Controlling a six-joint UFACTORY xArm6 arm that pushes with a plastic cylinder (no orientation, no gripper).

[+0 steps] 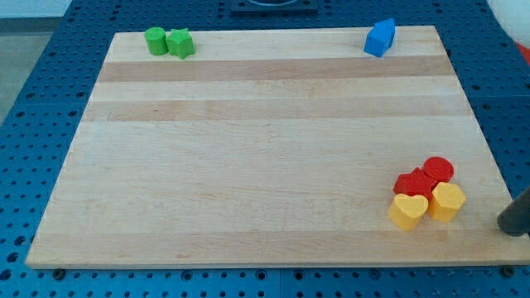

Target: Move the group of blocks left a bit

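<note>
Four clustered blocks at near right of desk [265, 165]: red cylinder [439, 170] touching red star-like block [415, 183], yellow heart [408, 210] and yellow hexagonal block [446, 201] nearest. Rod end, my tip [507, 225], just right of cluster, apart from it. No hand on this arm; nothing held. Far left: green cylinder [155, 40] touching green block [180, 43]. Far right: blue block [380, 37].

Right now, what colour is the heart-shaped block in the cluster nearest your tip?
Yellow: the heart-shaped block shows clearly in the camera view, left of my tip.
</note>
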